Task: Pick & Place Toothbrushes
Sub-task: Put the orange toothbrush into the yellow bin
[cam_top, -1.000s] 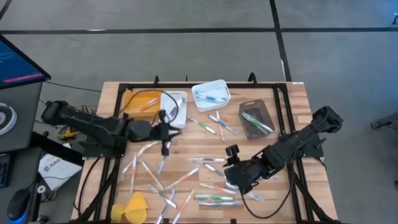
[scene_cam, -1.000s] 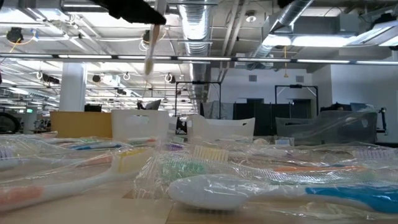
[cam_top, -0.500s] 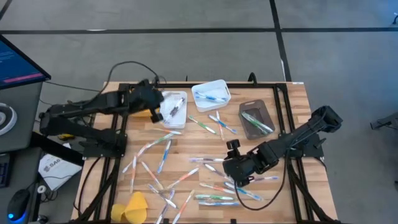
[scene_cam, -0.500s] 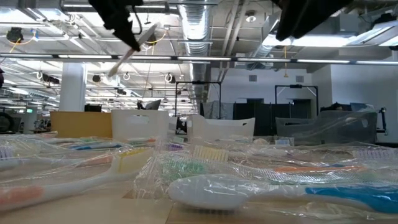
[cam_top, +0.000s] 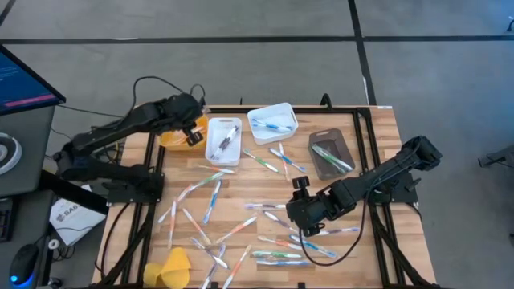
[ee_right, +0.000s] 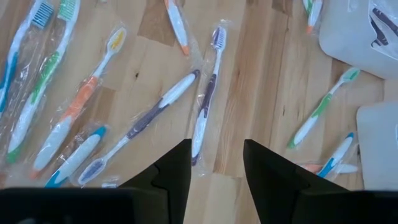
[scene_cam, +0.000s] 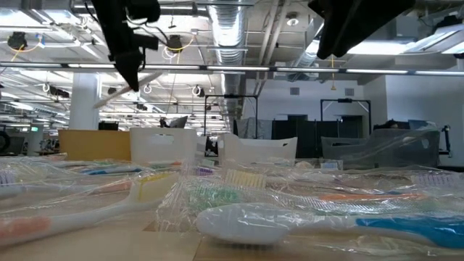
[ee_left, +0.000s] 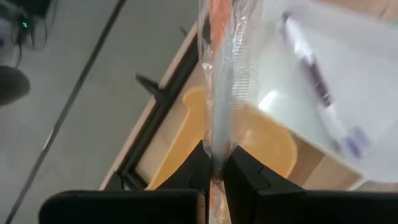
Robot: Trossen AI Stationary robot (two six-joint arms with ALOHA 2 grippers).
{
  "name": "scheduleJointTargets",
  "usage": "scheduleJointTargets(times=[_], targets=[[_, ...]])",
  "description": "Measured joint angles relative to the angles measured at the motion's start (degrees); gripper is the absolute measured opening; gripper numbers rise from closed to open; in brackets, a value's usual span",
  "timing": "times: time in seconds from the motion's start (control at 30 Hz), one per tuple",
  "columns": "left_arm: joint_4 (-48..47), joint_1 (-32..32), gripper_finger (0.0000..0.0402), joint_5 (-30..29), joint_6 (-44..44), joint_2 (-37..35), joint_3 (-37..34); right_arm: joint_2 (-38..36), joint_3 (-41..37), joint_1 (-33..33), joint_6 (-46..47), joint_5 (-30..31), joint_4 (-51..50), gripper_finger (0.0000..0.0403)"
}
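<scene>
Sorting step: left end effector (cam_top: 193, 132) hangs over the orange bin (cam_top: 171, 134) at the upper left of the surface (cam_top: 377, 128), clamped shut on a wrapped orange-handled toothbrush (ee_left: 219, 74). Judging by its position, a drop into that bin comes next.
Grip detail: in the left wrist view the fingers (ee_left: 242, 168) pinch the brush near its middle, so it stands out on both sides of them over the bin. That should let it fall clear when released.
Bins: orange bin, two white bins (cam_top: 224, 140) (cam_top: 273, 122) and a brown bin (cam_top: 330, 154) sit in a row along the upper edge of the surface. The white and brown ones each hold brushes, apparently grouped by handle colour, though the orange bin's contents are hard to make out.
Right end effector: right end effector (cam_top: 299, 221) is lower centre-right in the high view, well above the scattered toothbrushes (cam_top: 265, 241). Its fingers (ee_right: 171, 171) stand parted with nothing between them, aimed down at a purple-and-white brush (ee_right: 205, 109), probably the next pick.
Remaining work: many wrapped brushes lie loose across the middle and lower part of the surface, so the task looks far from finished.
Other: a yellow lump (cam_top: 173, 267) sits at the lower left edge, well apart from both arms.
</scene>
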Motion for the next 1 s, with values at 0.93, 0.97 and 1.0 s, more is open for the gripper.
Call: scheduleJointTargets(times=[0.93,0.97,1.0], targets=[[1.1,13.3,0.0015,2.5,3.0,7.3,-10.4,0.0,0.0,0.1,-0.4,0.0,0.8,0.0137],[1.5,13.3,0.0015,2.5,3.1,7.3,-10.7,0.0,0.0,0.1,-0.4,0.0,0.8,0.0137],[1.9,13.3,0.0017,2.5,3.2,7.3,-11.0,0.0,0.0,0.1,-0.4,0.0,0.8,0.0137]])
